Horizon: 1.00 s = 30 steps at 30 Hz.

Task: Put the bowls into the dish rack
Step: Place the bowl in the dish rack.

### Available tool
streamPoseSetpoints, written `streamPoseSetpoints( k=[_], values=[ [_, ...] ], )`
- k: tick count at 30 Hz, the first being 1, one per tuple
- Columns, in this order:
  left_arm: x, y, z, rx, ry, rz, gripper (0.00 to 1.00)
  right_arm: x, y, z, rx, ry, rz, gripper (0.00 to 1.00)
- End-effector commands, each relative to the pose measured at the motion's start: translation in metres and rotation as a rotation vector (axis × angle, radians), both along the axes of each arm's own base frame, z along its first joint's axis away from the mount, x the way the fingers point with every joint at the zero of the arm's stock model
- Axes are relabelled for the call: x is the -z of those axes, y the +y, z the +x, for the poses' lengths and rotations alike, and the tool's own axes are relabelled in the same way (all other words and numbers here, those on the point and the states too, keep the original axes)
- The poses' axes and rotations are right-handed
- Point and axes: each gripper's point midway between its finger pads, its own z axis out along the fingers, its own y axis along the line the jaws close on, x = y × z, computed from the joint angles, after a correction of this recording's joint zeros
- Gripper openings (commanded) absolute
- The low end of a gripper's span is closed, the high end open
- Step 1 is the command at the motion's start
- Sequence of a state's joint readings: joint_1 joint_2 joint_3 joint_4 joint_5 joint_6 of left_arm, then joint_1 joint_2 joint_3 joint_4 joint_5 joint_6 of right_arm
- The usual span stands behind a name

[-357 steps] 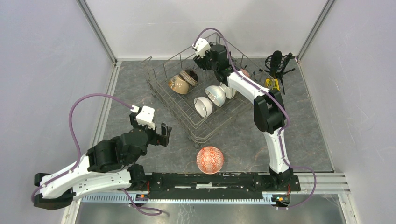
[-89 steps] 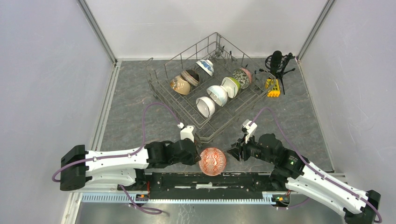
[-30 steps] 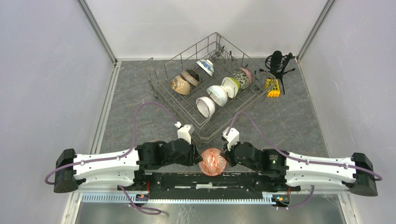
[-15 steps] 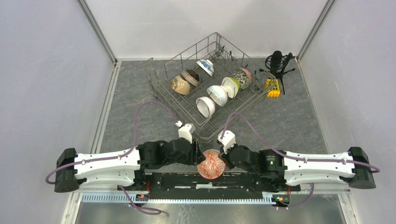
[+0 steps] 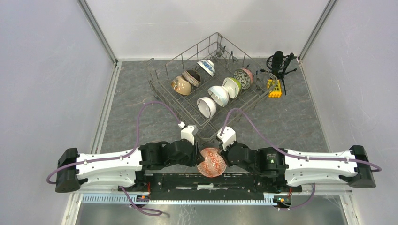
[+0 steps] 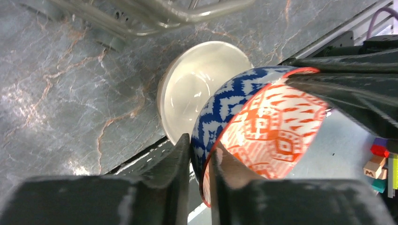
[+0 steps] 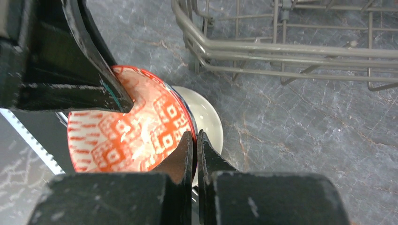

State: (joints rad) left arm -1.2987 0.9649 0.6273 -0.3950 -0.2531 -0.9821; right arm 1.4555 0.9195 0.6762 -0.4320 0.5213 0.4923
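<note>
A bowl (image 5: 211,162), orange-patterned inside and blue-and-white outside, hangs tilted near the table's front edge. My left gripper (image 6: 201,154) is shut on its rim, one finger on each side. From the opposite side my right gripper (image 7: 195,140) is shut on the rim too. Under it a plain white bowl (image 6: 192,89) sits upright on the table. The dish rack (image 5: 159,93) stands behind with several bowls on edge between its tines, among them tan (image 5: 180,85), white (image 5: 205,107) and lime green (image 5: 232,87).
A black microphone on a tripod (image 5: 278,63) and a small yellow object (image 5: 274,88) stand right of the rack. The rack's near corner (image 7: 281,47) is a short way beyond the held bowl. The black base rail (image 5: 211,180) runs just below it.
My right arm has come back from the rack and closed in on the orange-patterned bowl's rim. The bowl has tipped. The left arm has come down to the bowl.
</note>
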Motion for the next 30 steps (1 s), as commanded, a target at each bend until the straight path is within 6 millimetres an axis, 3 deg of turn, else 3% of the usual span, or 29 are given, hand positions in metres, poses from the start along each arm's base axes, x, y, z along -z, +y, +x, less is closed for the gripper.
streamPoseSetpoints(
  k=[1,3,5,13,23,26,30],
  values=[
    [-0.004,0.01,0.01,-0.015,-0.067,0.048,0.14,-0.056,0.026,0.0,0.011,-0.016,0.202,0.0],
    [-0.003,0.011,0.01,-0.014,-0.069,0.05,0.04,-0.059,0.027,-0.001,0.008,-0.015,0.213,0.0],
    [-0.005,0.011,0.01,-0.019,-0.069,0.041,0.02,-0.062,0.028,-0.002,0.001,-0.014,0.231,0.0],
    [-0.023,0.017,0.012,-0.06,-0.096,-0.091,0.02,-0.078,0.031,-0.018,-0.085,0.019,0.373,0.5],
    [-0.061,0.024,0.012,-0.087,-0.156,-0.359,0.02,-0.092,0.031,-0.043,-0.194,0.094,0.606,0.9],
    [-0.076,0.024,0.012,-0.085,-0.181,-0.439,0.02,-0.096,0.033,-0.046,-0.207,0.11,0.653,0.98],
    [-0.094,0.024,0.01,-0.066,-0.22,-0.53,0.02,-0.098,0.036,-0.047,-0.202,0.124,0.685,0.98]
  ],
)
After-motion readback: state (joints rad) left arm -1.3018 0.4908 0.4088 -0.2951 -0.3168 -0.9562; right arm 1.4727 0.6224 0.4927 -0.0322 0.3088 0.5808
